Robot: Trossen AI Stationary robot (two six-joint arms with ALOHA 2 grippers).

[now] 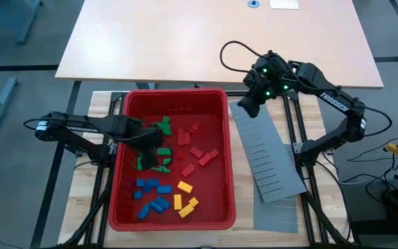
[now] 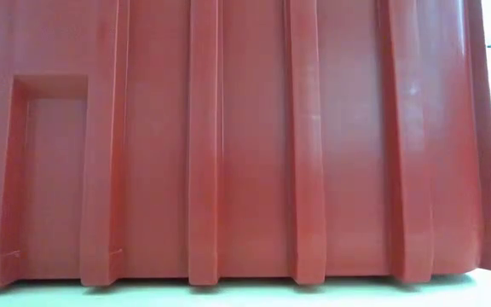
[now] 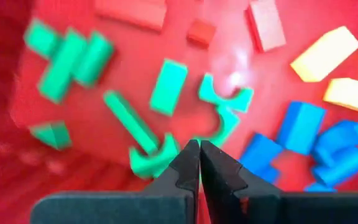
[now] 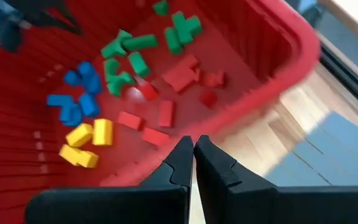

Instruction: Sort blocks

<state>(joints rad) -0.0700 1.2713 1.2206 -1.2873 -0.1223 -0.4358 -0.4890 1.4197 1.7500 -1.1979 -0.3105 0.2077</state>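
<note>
While the left gripper [image 1: 159, 153] hangs inside the red bin [image 1: 230, 166] over the green blocks [image 1: 162, 127], its fingers [image 3: 188, 165] are pressed together with nothing between them. Left arm reaches in over the bin's left wall. Right gripper [image 1: 247, 106] sits outside the bin, off its upper right corner, above the top end of the grey slotted panel [image 1: 268, 155]; its fingertips [image 4: 182, 155] are likewise closed tight and empty.

Blocks lie loose on the bin floor, roughly grouped by colour: green ones at upper left, partly under the left gripper; red blocks [image 1: 197, 152] in the middle and toward the right wall; blue blocks [image 1: 154, 196] at lower left; yellow blocks [image 1: 184, 197] just right of the blue. Most are short rectangular bricks; the left wrist view shows a few green pieces with a curved, arch-like cut, though blurred.

Bin rests on a pale wooden tabletop [image 1: 85, 197] crossed by dark frame rails. Grey panel lies flat just right of the bin, tilted slightly, a row of thin slots along it. Beyond the work surface stands a larger light-wood table [image 1: 185, 34]; grey floor around, cables at the right.

Low view filled by the bin's outer wall [image 2: 228, 145]: smooth moulded red plastic with vertical ribs.
</note>
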